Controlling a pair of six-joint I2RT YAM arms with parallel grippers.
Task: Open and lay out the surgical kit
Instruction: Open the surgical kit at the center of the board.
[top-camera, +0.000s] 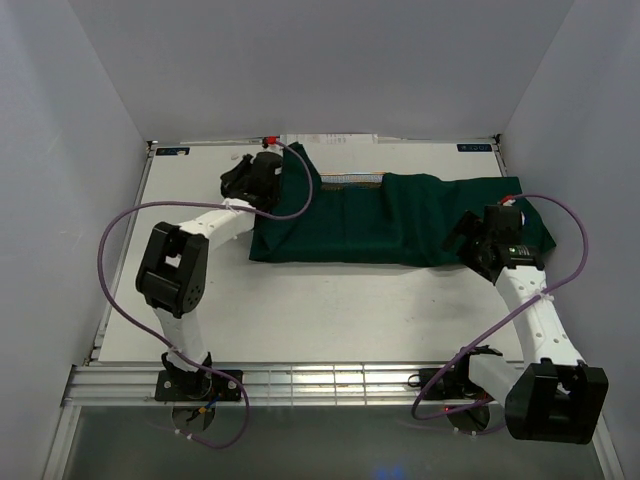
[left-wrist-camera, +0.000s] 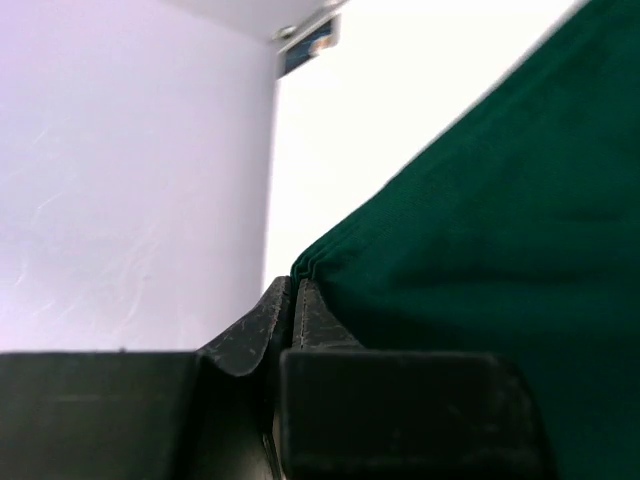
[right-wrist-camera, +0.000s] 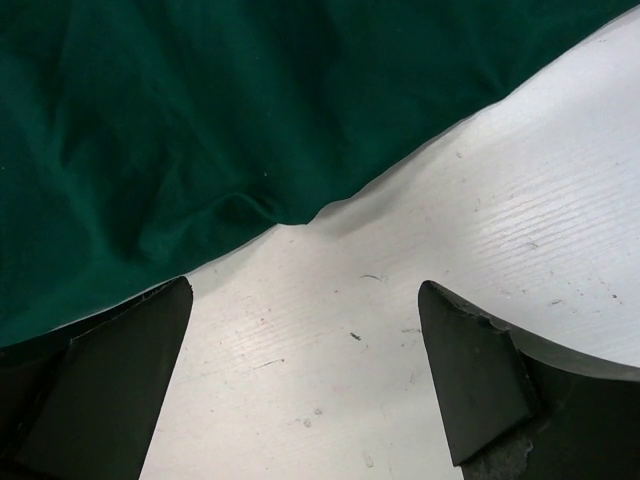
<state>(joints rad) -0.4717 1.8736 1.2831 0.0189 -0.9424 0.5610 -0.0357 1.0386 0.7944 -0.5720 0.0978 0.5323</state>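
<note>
L pincer (left-wrist-camera: 293, 285): jaws closed, nipping the layered corner of the green cloth wrap (left-wrist-camera: 480, 200) at its far-left end.
R pincer (right-wrist-camera: 305, 288): jaws wide, holding nothing; over bare table (right-wrist-camera: 500, 230), just beside the wrap's near-right hem.
Wrap posn.: across far-centre of table, mostly folded; a strip of wire-mesh tray (top-camera: 350, 180) shows at its far edge.
Handling (est.): cloth soft, limp, light; drapes & slides. Tray stiff, prob. anchors it.
Hold pts.: hems/corners w/ thin pinch; avoid the bulk over the tray.

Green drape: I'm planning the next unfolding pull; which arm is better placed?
Left. The left end effector is shut on the drape's folded edge; the right end effector is open above the table.
</note>
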